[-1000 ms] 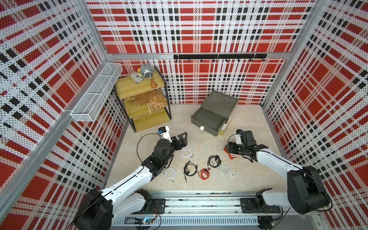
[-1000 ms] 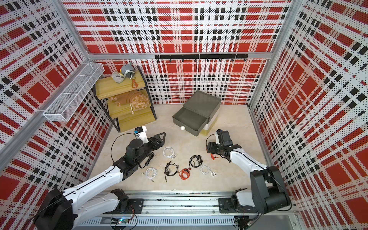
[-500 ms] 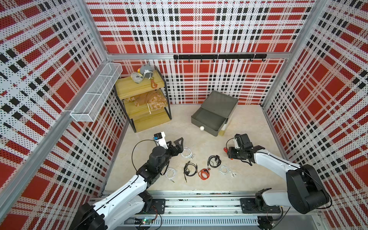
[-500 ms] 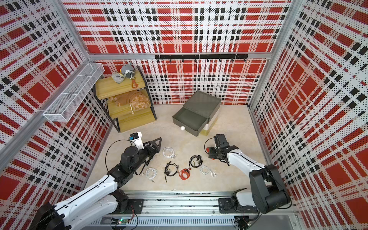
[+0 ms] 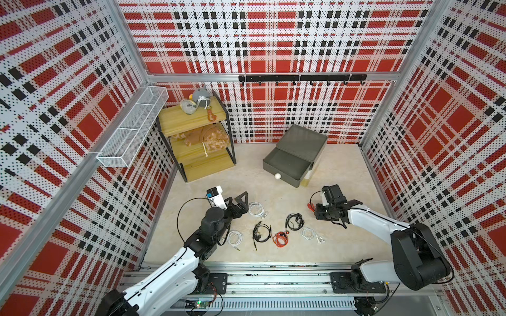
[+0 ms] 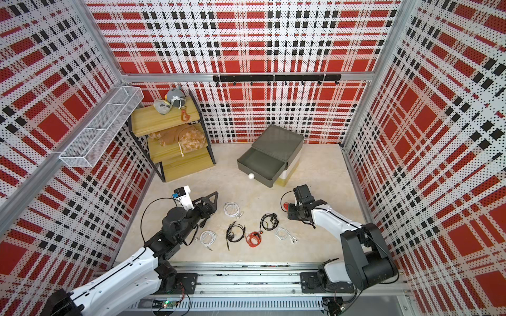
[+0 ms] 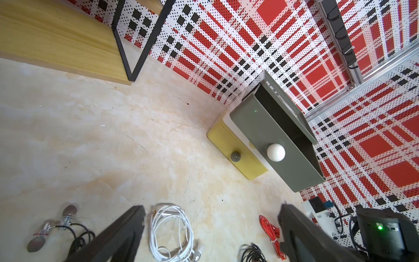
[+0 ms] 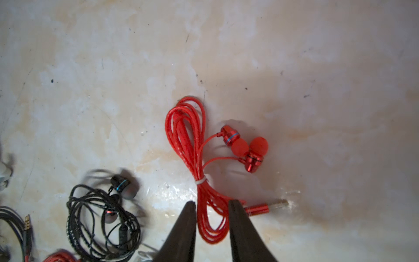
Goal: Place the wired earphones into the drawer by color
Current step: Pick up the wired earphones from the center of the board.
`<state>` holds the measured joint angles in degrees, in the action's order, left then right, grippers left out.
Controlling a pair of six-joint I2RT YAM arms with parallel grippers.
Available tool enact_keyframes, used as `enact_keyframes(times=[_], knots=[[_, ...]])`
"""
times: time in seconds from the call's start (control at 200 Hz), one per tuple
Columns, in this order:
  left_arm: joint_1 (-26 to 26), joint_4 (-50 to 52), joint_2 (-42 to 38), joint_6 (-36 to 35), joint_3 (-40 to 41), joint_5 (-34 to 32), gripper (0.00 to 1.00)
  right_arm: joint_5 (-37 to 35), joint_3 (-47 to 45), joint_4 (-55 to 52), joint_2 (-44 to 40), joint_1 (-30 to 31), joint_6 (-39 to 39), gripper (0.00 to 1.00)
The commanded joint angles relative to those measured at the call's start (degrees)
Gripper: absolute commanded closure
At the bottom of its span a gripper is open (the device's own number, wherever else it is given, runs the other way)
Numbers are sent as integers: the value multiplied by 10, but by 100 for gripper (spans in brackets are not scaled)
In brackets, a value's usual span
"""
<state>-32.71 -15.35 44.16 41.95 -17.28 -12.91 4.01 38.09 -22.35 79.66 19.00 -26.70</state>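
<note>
The right gripper [image 8: 212,204] points down at the table [image 8: 90,68], its two dark fingers drawn in on either side of the lower loop of a red earphone bundle [image 8: 186,127]. The cable fills the gap, but whether the pads already pinch it I cannot tell. Only the right wrist view shows this. In both top views the wrist body covers the fingers, and just a scrap of that red bundle [image 5: 310,205] peeks out beside it. The bundle lies flat, earbuds and jack plug off to one side (a white tie cinches its waist).

The left gripper [image 7: 212,208] is spread wide and holds nothing; a white earphone coil [image 7: 172,229] lies on the table just ahead of it.

The drawer cabinet [image 5: 301,139] stands near the back wall, well apart from both arms, its dark grey top drawer [image 5: 287,164] pulled out. The left wrist view alone shows the mustard bottom drawer [image 7: 249,165] face-on, closed, with a grey knob; from above it is a sliver.
</note>
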Motion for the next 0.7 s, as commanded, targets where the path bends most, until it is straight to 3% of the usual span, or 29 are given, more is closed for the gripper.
enact_keyframes(times=[0.0,0.225,0.356,0.511,0.696], knots=[[-1,-2,-9,-2,6,-12,1,5,-3,7,16,5,3,73],[-1,-1,-13,4,11,-10,1,0,3,3,30,5,7,74],[-1,-7,-16,7,15,-11,1,-3,9,-3,42,7,9,65],[-2,-11,-10,8,15,-9,1,-19,13,-14,52,13,12,63],[-2,-6,-6,8,12,-7,1,-42,16,-22,59,19,14,75]])
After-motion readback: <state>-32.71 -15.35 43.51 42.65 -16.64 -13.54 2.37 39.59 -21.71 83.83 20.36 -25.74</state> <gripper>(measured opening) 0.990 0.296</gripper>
